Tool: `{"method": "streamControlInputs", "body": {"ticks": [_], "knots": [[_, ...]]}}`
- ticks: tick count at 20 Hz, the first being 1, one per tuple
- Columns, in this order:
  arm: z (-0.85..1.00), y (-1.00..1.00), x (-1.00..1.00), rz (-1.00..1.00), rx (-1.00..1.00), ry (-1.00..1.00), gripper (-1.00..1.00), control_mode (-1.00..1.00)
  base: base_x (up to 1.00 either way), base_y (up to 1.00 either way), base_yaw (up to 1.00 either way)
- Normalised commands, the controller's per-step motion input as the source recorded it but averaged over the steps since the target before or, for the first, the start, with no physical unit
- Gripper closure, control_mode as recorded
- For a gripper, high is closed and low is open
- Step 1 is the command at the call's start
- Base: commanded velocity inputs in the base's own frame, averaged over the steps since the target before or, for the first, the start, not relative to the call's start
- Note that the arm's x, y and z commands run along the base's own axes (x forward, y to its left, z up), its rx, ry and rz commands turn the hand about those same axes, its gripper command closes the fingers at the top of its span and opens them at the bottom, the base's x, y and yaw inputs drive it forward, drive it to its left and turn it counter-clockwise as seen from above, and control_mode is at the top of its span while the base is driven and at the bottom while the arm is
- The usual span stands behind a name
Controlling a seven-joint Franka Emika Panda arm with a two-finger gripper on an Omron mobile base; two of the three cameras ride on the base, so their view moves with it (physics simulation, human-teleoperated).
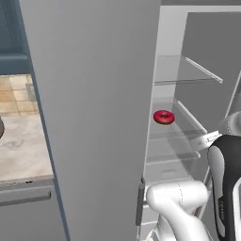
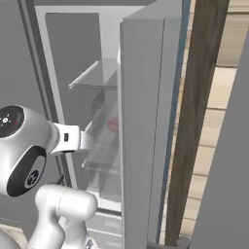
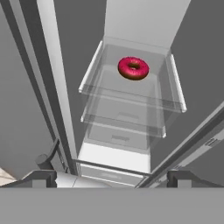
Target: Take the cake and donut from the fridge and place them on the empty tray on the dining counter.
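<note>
— Hand view first: what sits in front of the gripper (image 3: pixel 112 177)?
— The donut (image 3: pixel 133 68), red-pink and glossy, lying flat on a clear glass shelf (image 3: pixel 131 94) inside the open fridge (image 3: pixel 144 19). It rests toward the back of that shelf, well apart from the two dark fingertips (image 3: pixel 43 177) at the bottom edge.
— And the jaws?
— Spread wide, one tip far to each side, nothing between them.
— Does the left base view agree about the donut?
— Yes. The donut (image 1: pixel 164 117) lies on a middle shelf (image 1: pixel 176 129), past the edge of a grey fridge door (image 1: pixel 94 117) that stands closed across most of the picture. More clear shelves sit above and below it. The white arm (image 1: pixel 181 197) rises at lower right, in front of the fridge opening.
— What about the right base view?
— The donut (image 2: pixel 113 124) is only a faint pink smudge through the clear shelving, beside the edge of the open door (image 2: pixel 146 131). The arm's wrist (image 2: pixel 68 138) points into the fridge interior, level with that shelf. A wood-brown post (image 2: pixel 194 121) stands to the right of the door.
— Any cake?
— I cannot tell where it is.
</note>
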Motion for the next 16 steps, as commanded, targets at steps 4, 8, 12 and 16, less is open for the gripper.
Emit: {"method": "streamControlInputs", "body": {"ticks": [4, 8, 12, 16], "knots": [[0.0, 0.0, 0.0, 0.0, 0.0, 0.0, -1.0, 1.0, 0.5, -0.13, 0.25], [0.0, 0.0, 0.0, 0.0, 0.0, 0.0, -1.0, 1.0, 0.44, -0.07, 0.23], [0.0, 0.0, 0.0, 0.0, 0.0, 0.0, -1.0, 1.0, 0.42, -0.02, 0.21], [0.0, 0.0, 0.0, 0.0, 0.0, 0.0, -1.0, 1.0, 0.22, -0.06, 0.13]]}}
